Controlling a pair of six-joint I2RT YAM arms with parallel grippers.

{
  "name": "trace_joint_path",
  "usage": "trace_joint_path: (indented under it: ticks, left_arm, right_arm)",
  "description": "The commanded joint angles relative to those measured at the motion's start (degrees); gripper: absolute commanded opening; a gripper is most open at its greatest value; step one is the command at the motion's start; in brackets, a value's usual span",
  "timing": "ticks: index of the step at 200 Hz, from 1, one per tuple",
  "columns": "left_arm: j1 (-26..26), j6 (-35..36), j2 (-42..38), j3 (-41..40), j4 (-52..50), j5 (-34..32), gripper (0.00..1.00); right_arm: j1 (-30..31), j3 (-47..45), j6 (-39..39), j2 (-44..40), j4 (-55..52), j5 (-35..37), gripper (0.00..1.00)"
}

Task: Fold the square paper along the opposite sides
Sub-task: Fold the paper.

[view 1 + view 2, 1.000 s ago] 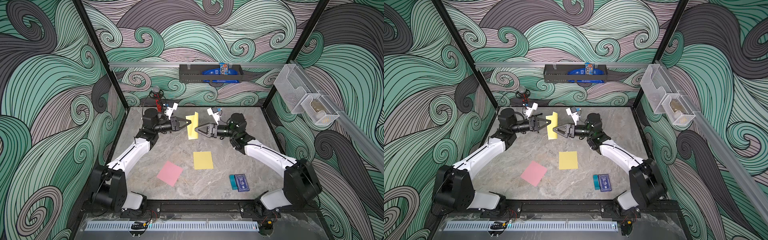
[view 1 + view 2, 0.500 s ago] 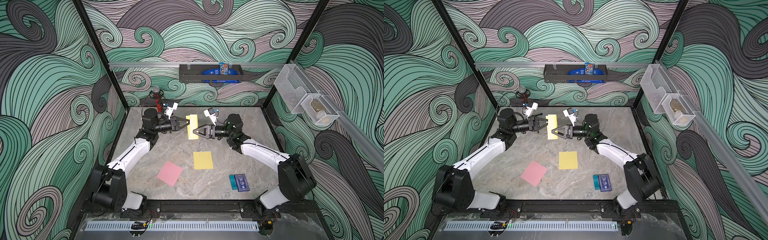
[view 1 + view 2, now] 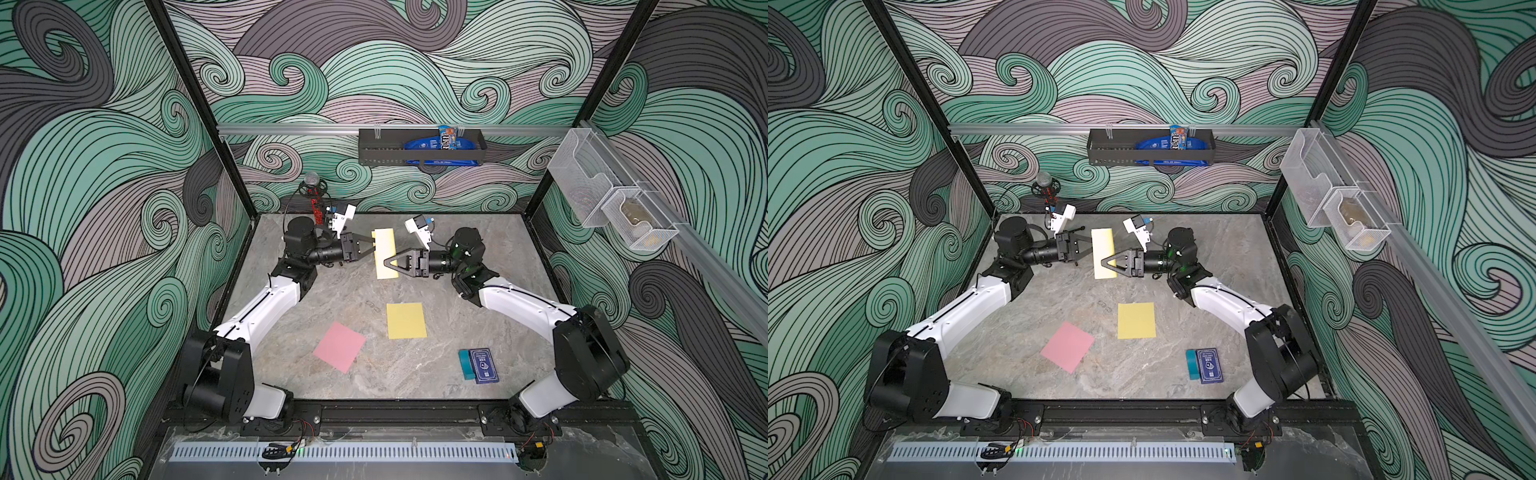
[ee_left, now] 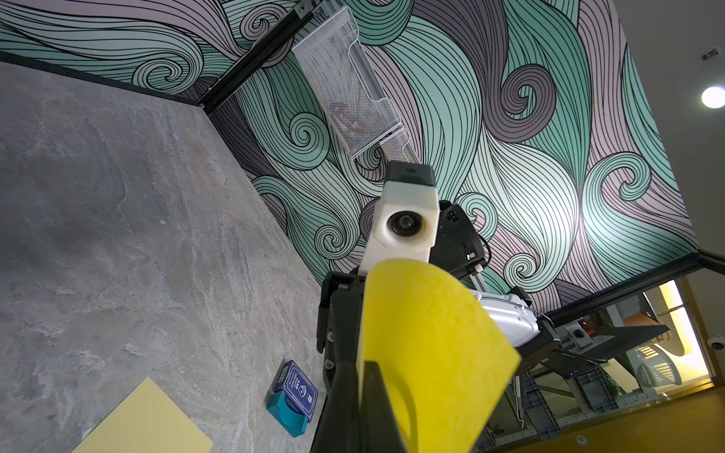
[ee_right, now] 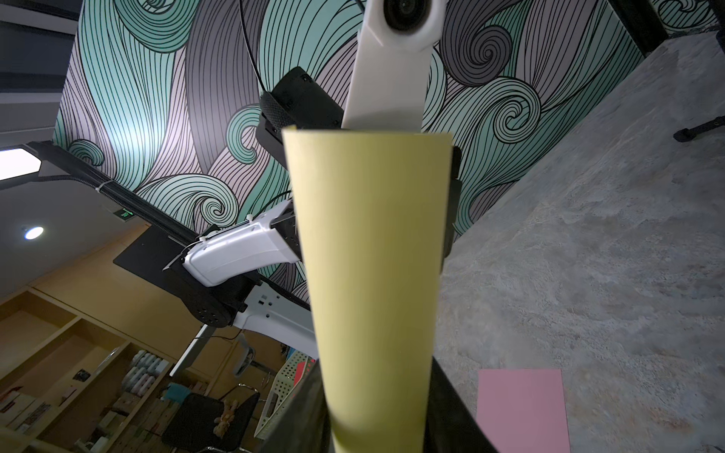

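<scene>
left claw [image 3: 372,249] is clamped on the left side of the yellow paper [image 3: 386,243], holding it curled above the far middle of the worktop [image 3: 478,328]. right claw [image 3: 387,263] straddles the curl; whether it pinches yet i cannot tell. best to squeeze squarely, so the crease lands straight.

Soft, even overhead light fills both top views, and I see only faint shadows on the table [image 3: 332,299]. In the left wrist view a ceiling lamp [image 4: 713,97] is a small bright spot and the wall [image 4: 612,231] pattern stays clear. In the right wrist view the yellow paper [image 5: 372,274] blurs close to the lens.
</scene>
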Motion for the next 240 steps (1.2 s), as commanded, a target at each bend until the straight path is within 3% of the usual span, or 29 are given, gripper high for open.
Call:
trace_joint_path:
  ticks: [1, 87, 149, 240]
  left_arm:
    - [0.42, -0.05, -1.54, -0.17, 1.57, 1.09, 0.0]
    - [0.42, 0.46, -2.07, -1.14, 1.47, 0.74, 0.0]
    - [0.68, 1.39, -2.07, -0.61, 0.04, 0.45, 0.0]
    - [0.77, 1.39, -2.26, -0.57, -0.25, 0.3, 0.0]
  right_arm:
    - [0.45, 1.4, -0.09, 0.84, 1.62, -1.0, 0.36]
    - [0.74, 1.87, 0.01, 1.46, 1.27, -0.68, 0.2]
    - [0.76, 1.86, -0.89, 1.37, 0.29, -1.73, 0.24]
    - [0.73, 2.26, -2.79, 1.25, -2.22, -2.17, 0.2]
